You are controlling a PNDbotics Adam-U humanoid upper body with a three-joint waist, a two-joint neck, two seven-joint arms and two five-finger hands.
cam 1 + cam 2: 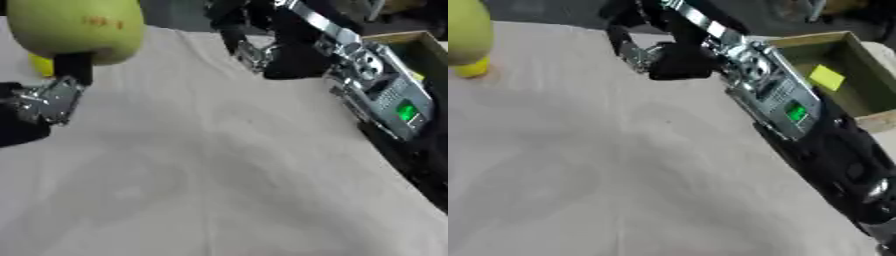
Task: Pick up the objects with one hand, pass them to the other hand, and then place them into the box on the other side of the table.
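A large yellow-green fruit (74, 25) is up off the table at the top left. My left hand (52, 97) reaches it from below, with a black finger (74, 67) curled against its underside. A small yellow thing (472, 67) lies on the cloth behind it. My right arm crosses from the right edge to the top middle. There my right hand (662, 57) hangs over the table's far part, fingers relaxed and holding nothing. The open brown box (807, 41) stands at the right edge, with a flat yellow piece (826, 77) inside.
A beige cloth (219, 165) covers the table, and its middle and near part are bare. The right forearm (785, 107), with a green light on it, lies along the box's left wall. Dark floor shows beyond the far edge.
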